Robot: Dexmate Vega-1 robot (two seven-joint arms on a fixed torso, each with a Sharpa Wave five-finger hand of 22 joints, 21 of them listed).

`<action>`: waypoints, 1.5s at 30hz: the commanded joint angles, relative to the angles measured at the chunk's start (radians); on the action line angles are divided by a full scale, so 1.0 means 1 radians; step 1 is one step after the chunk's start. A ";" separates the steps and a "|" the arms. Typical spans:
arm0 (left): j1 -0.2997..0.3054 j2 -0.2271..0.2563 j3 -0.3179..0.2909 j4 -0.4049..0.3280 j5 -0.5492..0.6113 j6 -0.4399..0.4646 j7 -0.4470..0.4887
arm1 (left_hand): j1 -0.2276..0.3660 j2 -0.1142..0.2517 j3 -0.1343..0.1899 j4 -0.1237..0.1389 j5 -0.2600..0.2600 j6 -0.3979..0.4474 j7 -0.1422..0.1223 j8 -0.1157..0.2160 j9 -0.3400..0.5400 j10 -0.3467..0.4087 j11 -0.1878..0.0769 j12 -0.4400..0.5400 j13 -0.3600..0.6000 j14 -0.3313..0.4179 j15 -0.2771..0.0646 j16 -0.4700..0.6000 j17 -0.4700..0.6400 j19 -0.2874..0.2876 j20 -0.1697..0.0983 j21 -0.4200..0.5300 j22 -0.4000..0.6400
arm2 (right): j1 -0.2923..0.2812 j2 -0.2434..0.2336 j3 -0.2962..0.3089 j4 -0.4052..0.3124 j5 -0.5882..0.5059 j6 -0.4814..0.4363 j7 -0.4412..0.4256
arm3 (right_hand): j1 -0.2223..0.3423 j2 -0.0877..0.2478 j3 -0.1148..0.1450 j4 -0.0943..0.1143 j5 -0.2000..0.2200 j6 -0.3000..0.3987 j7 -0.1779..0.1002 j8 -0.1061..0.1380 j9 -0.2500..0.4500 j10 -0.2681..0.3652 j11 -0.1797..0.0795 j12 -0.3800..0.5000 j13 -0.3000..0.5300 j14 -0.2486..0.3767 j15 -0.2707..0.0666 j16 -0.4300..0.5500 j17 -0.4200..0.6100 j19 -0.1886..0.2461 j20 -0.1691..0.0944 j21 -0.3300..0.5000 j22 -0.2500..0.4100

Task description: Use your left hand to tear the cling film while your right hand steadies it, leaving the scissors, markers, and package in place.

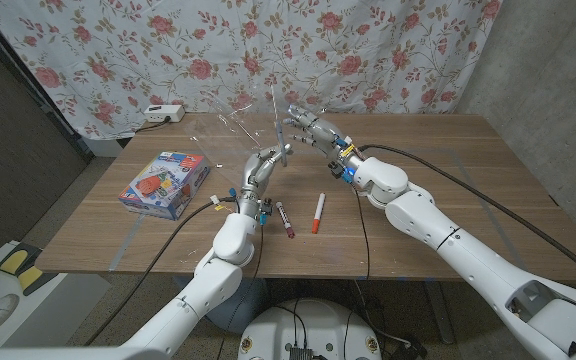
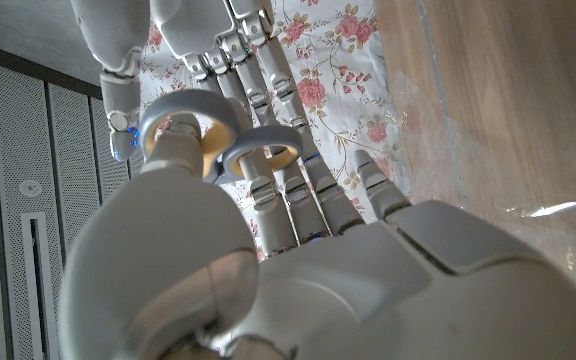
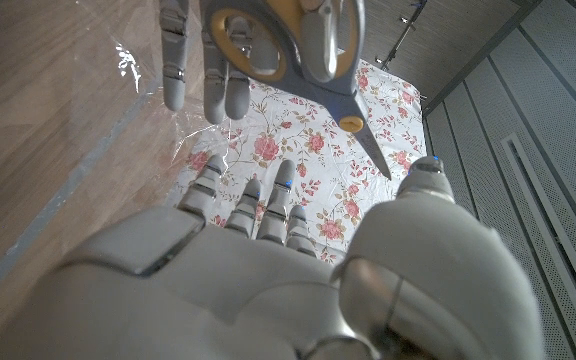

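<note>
Head view: the cling film hangs in the air above the far middle of the tabletop, a clear, crinkled sheet with bright glints; its long axis seems to run from the two hands out toward 10 o'clock, though its edges are hard to trace; the left hand is raised off the wood and grips the scissors, whose grey length points from that hand toward 1 o'clock, up at the right hand; the right hand is open at the film's near edge, its fingers stretched out, and does not pinch the sheet.

Left wrist view: the left hand has its fingers against the grey, yellow-lined loops of the scissors; the right hand reaches in from beyond them; a wrinkled strip of film shines over the wood grain.

Right wrist view: the scissors show smooth rounded loops, a yellow pivot and blades closed to a narrow point; the left hand holds the loops; the right hand has its fingers stretched toward the film.

A boxy blue package lies at 9 o'clock of the left hand; a maroon marker and an orange marker lie at 5 o'clock of it, apart from each other; the tabletop is brown wood; a floral curtain hangs behind, with a white power strip at the far edge and a grey wall at 2 o'clock.
</note>
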 commanded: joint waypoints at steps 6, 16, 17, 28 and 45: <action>0.031 0.021 -0.027 -0.074 -0.029 0.026 0.013 | 0.056 0.054 0.019 0.009 0.002 -0.003 -0.002 0.012 -0.005 0.077 -0.069 0.004 0.009 0.010 -0.004 -0.004 0.007 0.006 -0.001 0.007 0.002 | -0.023 -0.010 0.027 -0.013 0.005 -0.004 -0.045 | -0.022 -0.002 -0.009 0.004 -0.003 0.001 0.002 0.010 0.003 0.002 -0.001 -0.008 -0.003 -0.003 0.009 0.012 -0.003 0.001 0.003 0.006 0.001; 0.050 0.037 -0.037 -0.122 -0.072 0.068 0.008 | 0.054 0.053 0.022 0.011 0.002 -0.008 -0.003 0.015 -0.012 0.069 -0.075 0.000 0.017 -0.007 0.001 -0.015 0.012 0.005 0.001 0.007 0.002 | -0.050 0.004 0.051 -0.019 0.004 0.012 -0.111 | -0.040 0.000 -0.015 0.008 0.000 0.026 0.001 0.020 0.003 0.041 -0.011 -0.010 -0.014 0.029 -0.003 0.030 -0.012 0.030 -0.002 0.017 0.001; 0.052 0.040 -0.038 -0.129 -0.074 0.073 0.009 | 0.055 0.053 0.022 0.010 0.002 -0.008 -0.004 0.015 -0.013 0.069 -0.070 0.000 0.018 -0.007 -0.002 -0.015 0.012 0.005 0.001 0.008 0.003 | -0.051 0.002 0.053 -0.020 0.006 0.009 -0.111 | -0.042 0.000 -0.016 0.008 0.000 0.027 0.000 0.021 0.003 0.044 -0.009 -0.010 -0.015 0.031 -0.005 0.031 -0.012 0.032 -0.001 0.017 0.001; 0.089 0.077 -0.051 -0.226 -0.161 0.173 0.007 | 0.050 0.050 0.023 0.012 0.002 -0.013 -0.007 0.016 -0.022 0.068 -0.071 -0.002 0.023 0.007 -0.007 -0.014 0.014 0.010 -0.002 0.011 0.003 | -0.058 -0.010 0.066 -0.036 0.014 -0.020 -0.139 | -0.054 0.003 -0.019 0.012 0.002 0.033 0.000 0.022 0.003 0.057 -0.008 -0.014 -0.021 0.035 -0.005 0.034 -0.017 0.038 0.002 0.017 0.001; 0.169 0.176 -0.093 -0.421 -0.279 0.364 0.070 | 0.052 0.049 0.027 0.011 0.002 -0.013 -0.004 0.026 -0.026 0.076 -0.064 0.000 0.032 0.013 -0.006 -0.017 0.019 0.010 -0.003 0.012 0.004 | -0.054 -0.019 0.084 -0.040 0.045 -0.069 -0.165 | -0.057 0.008 -0.019 0.010 0.004 0.039 0.000 0.023 0.003 0.068 -0.012 -0.023 -0.029 0.041 -0.007 0.037 -0.025 0.040 0.003 0.015 0.001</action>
